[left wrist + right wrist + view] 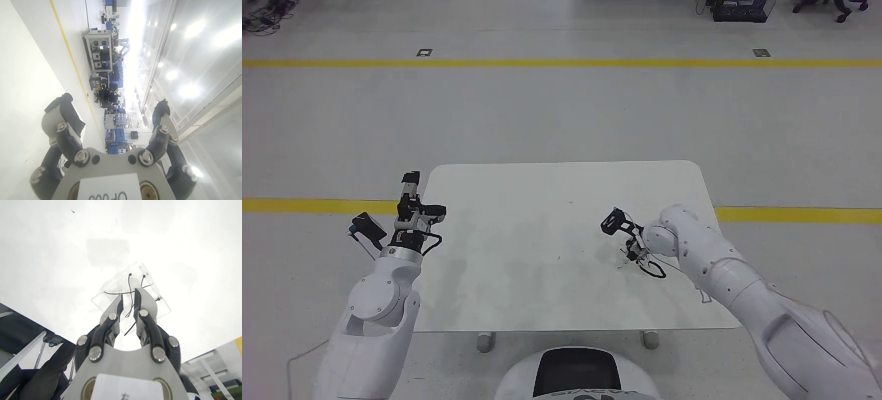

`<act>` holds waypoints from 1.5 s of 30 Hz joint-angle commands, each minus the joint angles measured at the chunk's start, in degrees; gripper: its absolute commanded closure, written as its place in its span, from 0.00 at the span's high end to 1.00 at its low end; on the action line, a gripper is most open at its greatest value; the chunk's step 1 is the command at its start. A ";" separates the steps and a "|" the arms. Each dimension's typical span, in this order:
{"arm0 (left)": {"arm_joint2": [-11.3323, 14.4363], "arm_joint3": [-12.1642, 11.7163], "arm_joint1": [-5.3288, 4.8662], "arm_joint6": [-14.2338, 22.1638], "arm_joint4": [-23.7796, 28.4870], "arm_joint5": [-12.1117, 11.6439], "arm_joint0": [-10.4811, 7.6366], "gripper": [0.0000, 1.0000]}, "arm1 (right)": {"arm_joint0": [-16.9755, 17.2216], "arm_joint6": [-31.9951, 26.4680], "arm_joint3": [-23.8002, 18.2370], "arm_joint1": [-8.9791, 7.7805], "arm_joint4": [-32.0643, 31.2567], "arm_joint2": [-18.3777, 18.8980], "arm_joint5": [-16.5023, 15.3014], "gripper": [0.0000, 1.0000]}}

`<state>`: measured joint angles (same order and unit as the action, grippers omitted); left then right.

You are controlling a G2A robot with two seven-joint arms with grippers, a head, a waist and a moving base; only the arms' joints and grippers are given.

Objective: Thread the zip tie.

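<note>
Black zip ties [129,283] lie crossed on a clear plastic plate [164,308] toward the right side of the white counter [542,230]. Just above them hangs the right claw [129,294], narrowly parted, one tie's strap running through the gap. Well apart, at the counter's left edge, the left claw [114,100] spreads wide, holding nothing.
</note>
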<state>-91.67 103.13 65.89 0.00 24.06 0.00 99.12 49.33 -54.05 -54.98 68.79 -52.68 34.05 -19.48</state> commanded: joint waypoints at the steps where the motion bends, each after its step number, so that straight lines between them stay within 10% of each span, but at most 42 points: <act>1: 0.00 0.00 0.00 0.00 0.00 0.00 0.00 1.00 | -0.20 0.20 0.69 0.24 0.17 -0.37 0.00 0.09; 45: 0.00 0.00 0.00 0.00 0.00 0.00 0.00 1.00 | -5.07 4.25 12.31 4.70 4.09 -8.65 0.00 0.14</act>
<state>-91.67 103.13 65.89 0.00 24.06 0.00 99.12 44.32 -49.88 -42.81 73.43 -48.54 25.46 -19.48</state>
